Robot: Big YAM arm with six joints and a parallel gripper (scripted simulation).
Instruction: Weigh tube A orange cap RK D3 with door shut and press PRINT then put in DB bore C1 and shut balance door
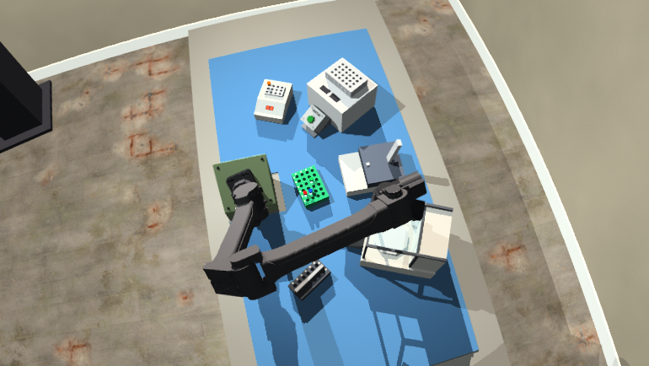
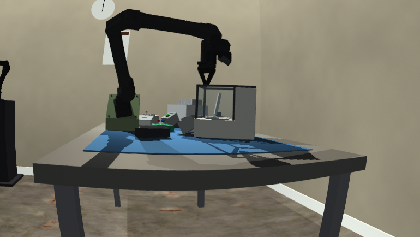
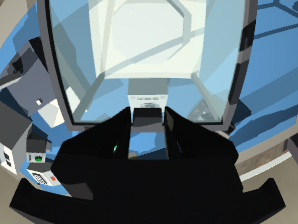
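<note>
Tube A [image 1: 268, 83] [image 2: 145, 111] [image 3: 38, 184] in DB [image 1: 268, 115] [image 2: 150, 120] [image 3: 48, 175], blue mat [image 1: 240, 67] [image 2: 164, 148] [image 3: 275, 80], tan wall [image 1: 568, 113] [image 2: 323, 73] [image 3: 257, 184].

In the top view, the arm [image 1: 318, 231] [image 2: 170, 26] hides part of the glass-boxed scale [image 1: 438, 231] [image 2: 225, 128] [image 3: 147, 70] by the worktop's [image 1: 204, 136] [image 2: 176, 179] long edge opposite the arm's foot; the picture's bottom edge cuts off the worktop's nearer end. The small heater's [image 1: 272, 115] [image 2: 148, 121] red digits are too small to read.

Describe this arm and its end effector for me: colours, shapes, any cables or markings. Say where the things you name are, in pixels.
The arm [image 1: 318, 229] [image 2: 173, 26] is black to dark grey, with long, thick links, bulky joints and a blocky elbow. The end effector [image 2: 207, 83] [image 3: 147, 112] is black too, with two fingers that taper toward their tips. I can't make out any lettering or loose cables on either.
</note>
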